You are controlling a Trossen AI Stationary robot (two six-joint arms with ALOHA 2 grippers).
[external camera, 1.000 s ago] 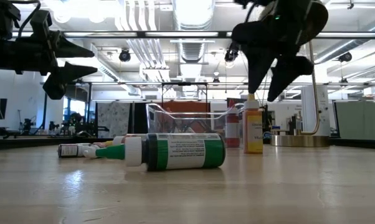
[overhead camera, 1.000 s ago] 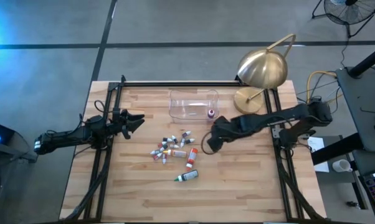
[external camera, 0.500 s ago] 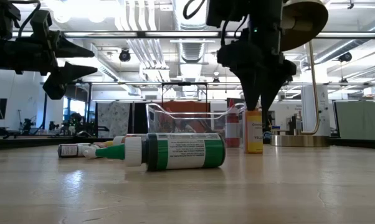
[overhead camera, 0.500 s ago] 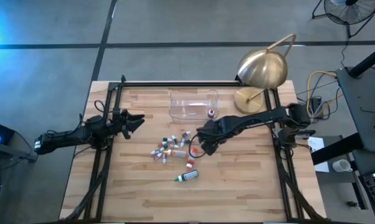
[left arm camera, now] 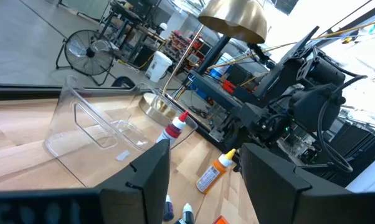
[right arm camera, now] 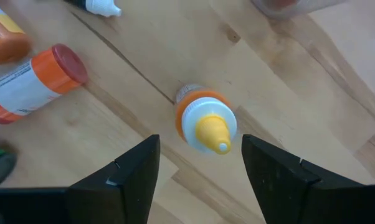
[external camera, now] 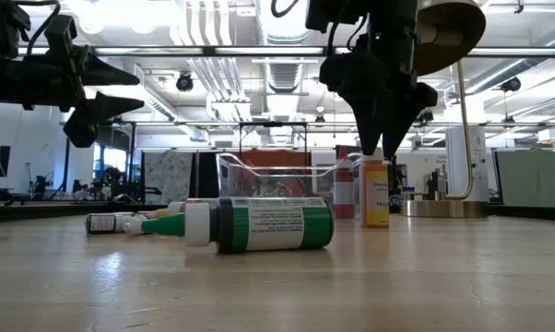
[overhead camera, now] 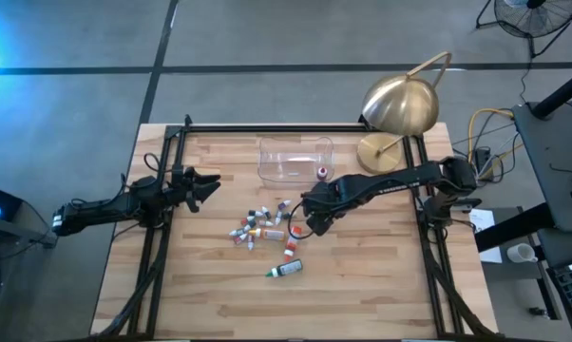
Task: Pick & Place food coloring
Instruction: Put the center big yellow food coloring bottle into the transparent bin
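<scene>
Several tiny food coloring bottles (overhead camera: 262, 223) lie in a loose cluster on the wooden table. A larger green one (external camera: 259, 224) lies on its side nearer the near edge. One orange bottle with a yellow tip (right arm camera: 206, 127) stands upright on its base at the cluster's right. My right gripper (right arm camera: 200, 142) hangs just above it, open, with a finger on either side of the cap and not touching. In the low view my right gripper (external camera: 381, 148) sits right over that bottle (external camera: 376, 194). My left gripper (overhead camera: 205, 182) waits open above the table's left side.
A clear plastic tub (overhead camera: 295, 160) stands beyond the cluster, with a red-capped bottle (overhead camera: 322, 173) at its right end. A brass lamp (overhead camera: 400, 104) fills the far right corner. An orange bottle with a red cap (right arm camera: 32, 81) lies close to the upright one. Bare wood lies toward the near edge.
My right gripper has moved toward the table's left, from beside the upright orange bottle to directly over it, and has turned about its wrist on the way. In the last half second it has barely shifted. The bottles have stayed put.
</scene>
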